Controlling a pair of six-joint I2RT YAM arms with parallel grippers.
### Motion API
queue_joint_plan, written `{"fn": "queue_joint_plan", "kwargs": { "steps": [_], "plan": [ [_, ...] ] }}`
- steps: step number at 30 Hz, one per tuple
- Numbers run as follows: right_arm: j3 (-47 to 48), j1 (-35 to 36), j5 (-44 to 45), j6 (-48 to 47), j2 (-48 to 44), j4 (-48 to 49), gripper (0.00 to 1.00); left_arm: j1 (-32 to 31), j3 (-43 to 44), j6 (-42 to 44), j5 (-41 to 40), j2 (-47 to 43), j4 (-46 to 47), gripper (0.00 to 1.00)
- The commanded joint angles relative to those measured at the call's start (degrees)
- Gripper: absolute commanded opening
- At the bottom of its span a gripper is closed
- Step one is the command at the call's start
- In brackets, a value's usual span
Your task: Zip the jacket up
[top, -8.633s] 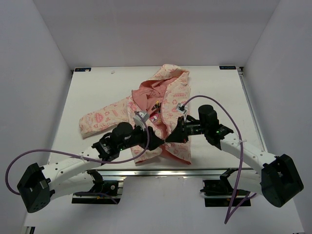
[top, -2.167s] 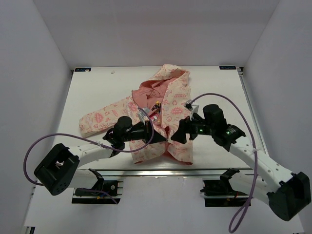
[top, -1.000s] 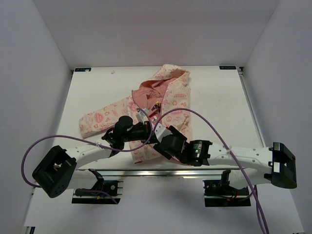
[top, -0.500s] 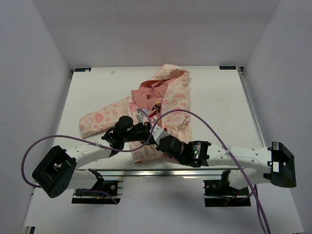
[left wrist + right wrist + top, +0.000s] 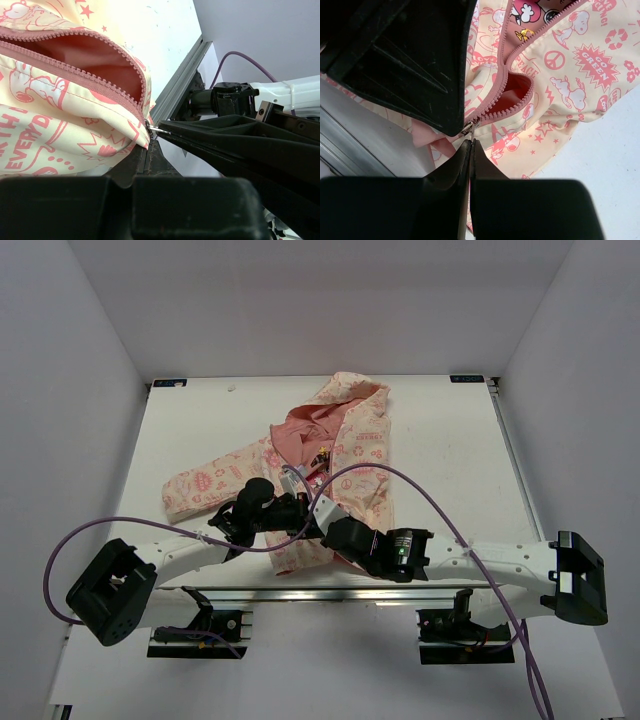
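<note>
The jacket (image 5: 350, 455) lies on its back on the white table, cream with pink prints, hood at the far end and front partly open. My left gripper (image 5: 303, 517) is shut on the jacket's bottom hem (image 5: 127, 131) just below the foot of the pink zipper (image 5: 75, 35). My right gripper (image 5: 322, 518) reaches in from the right and is shut on the small metal zipper pull (image 5: 468, 129), seen in the left wrist view as a thin silver tab (image 5: 159, 131). In the right wrist view the left fingers (image 5: 420, 65) loom beside the slider.
The table's front edge is a metal rail (image 5: 400, 592), close to both grippers. Purple cables (image 5: 440, 510) loop over the right arm and beside the left arm. A sleeve (image 5: 205, 485) stretches out to the left.
The right arm turned at the jacket's bottom hem, and its jaws closed on the zipper pull. The left gripper closed on the hem.
</note>
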Motion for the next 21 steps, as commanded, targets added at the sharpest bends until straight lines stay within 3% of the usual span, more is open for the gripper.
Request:
{"fn": "queue_joint_plan", "kwargs": {
  "steps": [1,11,21],
  "plan": [
    [0.3,0.0,1.4,0.4,-0.1,3.6,0.0,-0.2,2.2,0.9,1.9,-1.7,0.0,0.0],
    [0.5,0.0,-2.7,-1.1,2.7,4.3,0.04,-0.1,2.4,0.9,2.5,-1.8,0.1,0.0],
    [-0.2,-0.7,-1.2,-0.4,3.1,5.1,0.0,-0.1,2.6,0.9,2.7,-1.6,0.2,0.0]
  ]
}}
